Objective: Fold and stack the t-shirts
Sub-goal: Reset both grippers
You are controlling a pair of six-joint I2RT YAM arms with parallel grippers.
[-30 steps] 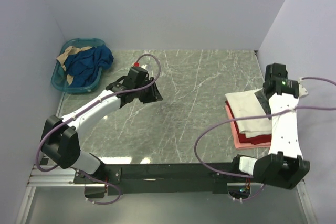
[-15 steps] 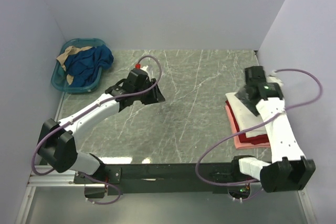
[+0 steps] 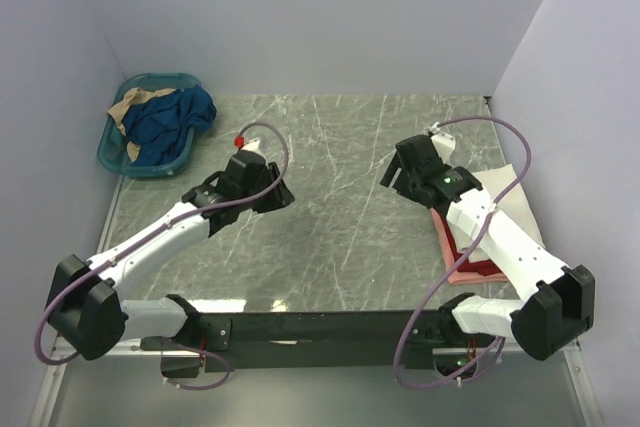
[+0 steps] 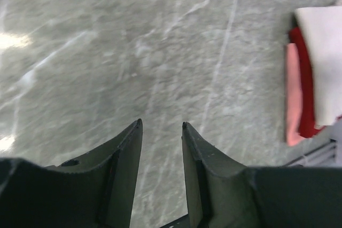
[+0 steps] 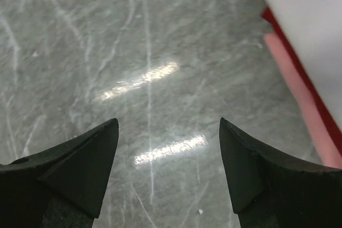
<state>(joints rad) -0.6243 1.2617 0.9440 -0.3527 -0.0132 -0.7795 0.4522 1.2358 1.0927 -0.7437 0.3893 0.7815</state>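
Tees (image 3: 470,259) lie folded in one pile at the right side of the bench (image 3: 340,147): the cream-white tee (image 4: 326,52) on top, the red tee (image 4: 305,78) under it, and the pink tee (image 4: 293,97) at the bottom, with its edge sticking out past the other two. From above, your right arm lies across the pile and hides much of it. Your right claw (image 3: 395,175) hangs over bare bench just left of the pile, released and spread wide. Its wrist view shows only marbled surface between the fingers, with the pile off to the upper right. Your left claw (image 4: 160,126) is over the bench left of centre, well apart from the pile. Its jaws stand parted with a narrow gap, and nothing is gripped between them. That wrist camera catches the three layered edges of the pile at its right border. In the far left corner sits a teal basket (image 3: 118,159) holding a blue cloth (image 3: 170,119) and a tan cloth (image 3: 130,102), well apart from both claws.
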